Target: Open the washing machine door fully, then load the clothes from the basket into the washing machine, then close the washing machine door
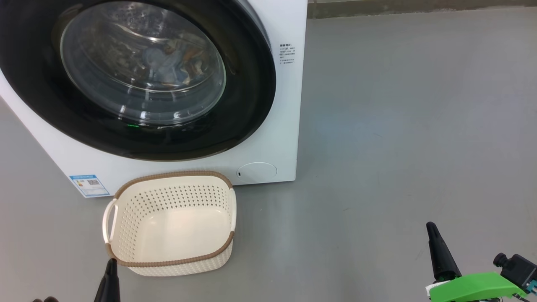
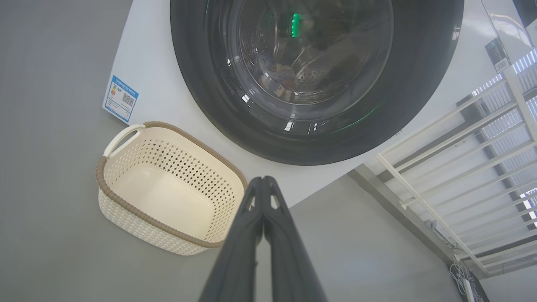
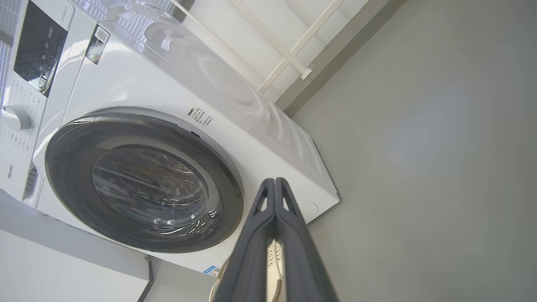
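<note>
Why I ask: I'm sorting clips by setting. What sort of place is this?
Probably a laundry corner or appliance test room: a white front-loading washing machine on a bare grey floor, a cream basket before it, and white railing nearby.

Front, 11 o'clock: blocked for you; the washing machine door lies shut across the washing machine.
Open ground, 3 o'clock: bare floor, you pass freely.
Low obstacle, 11 o'clock: the basket stands near the machine front, top open.
</note>
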